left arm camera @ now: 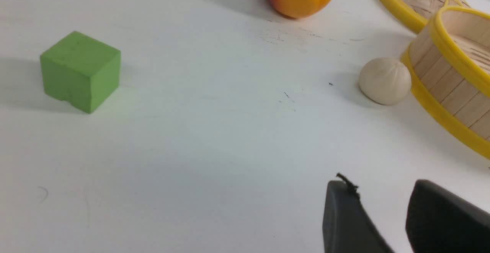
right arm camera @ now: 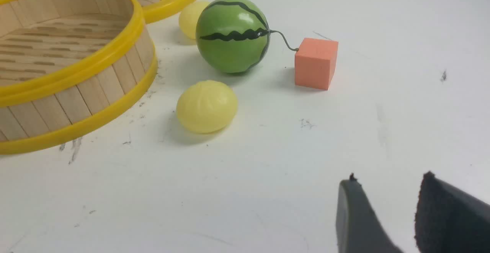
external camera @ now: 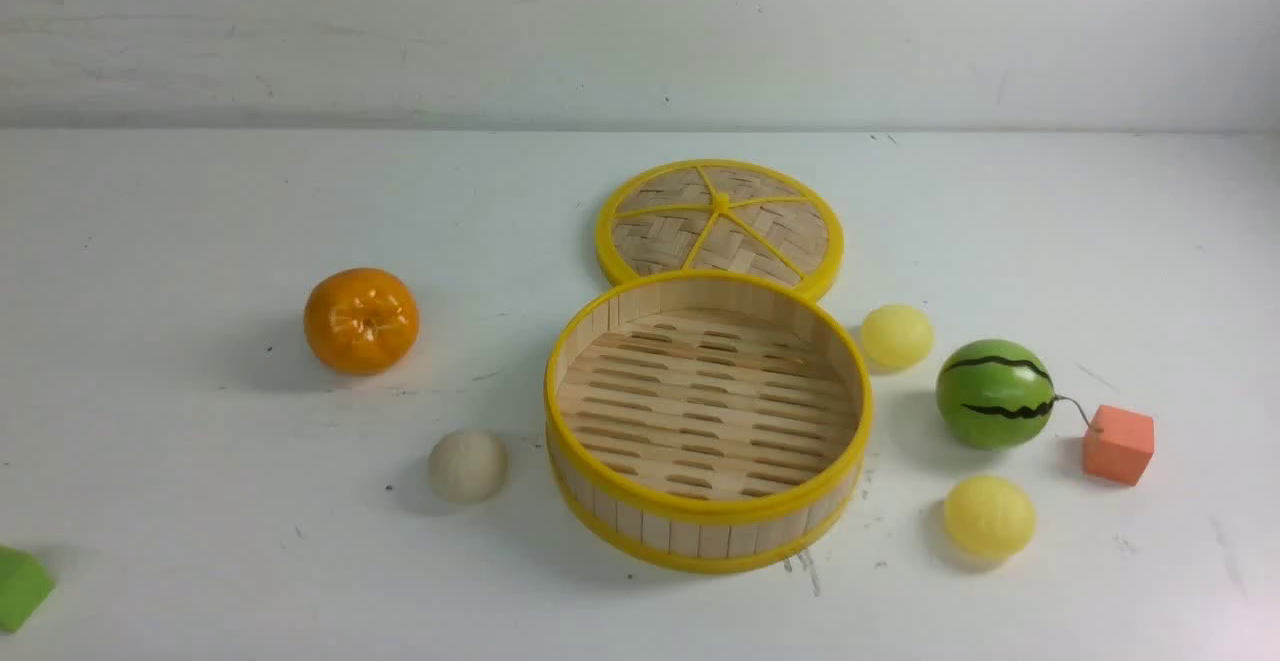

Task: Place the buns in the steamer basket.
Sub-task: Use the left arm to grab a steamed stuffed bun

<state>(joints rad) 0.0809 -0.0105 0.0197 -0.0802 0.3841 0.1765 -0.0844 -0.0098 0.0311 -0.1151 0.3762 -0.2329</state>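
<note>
The bamboo steamer basket (external camera: 708, 519) with yellow rims stands empty in the middle of the table. An off-white bun (external camera: 467, 465) lies just left of it; in the left wrist view that bun (left arm camera: 384, 80) almost touches the basket wall (left arm camera: 444, 84). One pale yellow bun (external camera: 897, 336) lies right of the basket and another (external camera: 989, 516) nearer the front right. My left gripper (left arm camera: 381, 186) is open over bare table, well short of the off-white bun. My right gripper (right arm camera: 388, 182) is open too, apart from the near yellow bun (right arm camera: 206, 106). Neither arm shows in the front view.
A woven lid (external camera: 720, 226) lies flat behind the basket. An orange tangerine (external camera: 361, 320) sits at the left, a green watermelon ball (external camera: 995, 393) and an orange cube (external camera: 1118, 444) at the right between the yellow buns. A green block (external camera: 20, 586) is at the front left edge.
</note>
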